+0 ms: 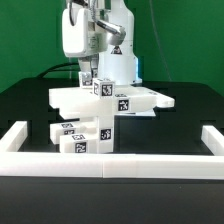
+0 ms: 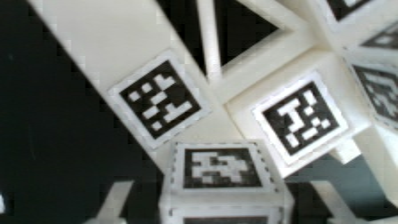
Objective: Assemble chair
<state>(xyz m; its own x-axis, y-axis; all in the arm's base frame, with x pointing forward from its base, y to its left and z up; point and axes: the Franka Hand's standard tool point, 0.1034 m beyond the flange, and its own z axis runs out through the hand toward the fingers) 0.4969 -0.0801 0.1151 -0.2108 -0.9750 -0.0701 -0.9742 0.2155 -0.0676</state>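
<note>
I judge the assembly to be partly complete. In the exterior view the chair [image 1: 103,115] stands on the black worktop [image 1: 25,105] as a stacked structure: the back frame lies horizontal on top, carried by blocky tagged pieces [image 1: 85,136] that reach down to the white border rail [image 1: 110,165] at 6 o'clock. I cannot tell from either view how many legs or bars are fitted, nor whether the joints are seated, so I treat the remaining parts and final tightening as outstanding. The hand [image 1: 86,74] sits directly above the chair, at 12 o'clock from the back frame, and comes down onto a small tagged piece [image 1: 101,87] rising from the frame. The wrist view shows tagged white faces [image 2: 164,95] filling the frame, very close. The fingers are hidden there and unclear in the exterior view; I cannot tell how far the hand is open or whether it grips anything.
</note>
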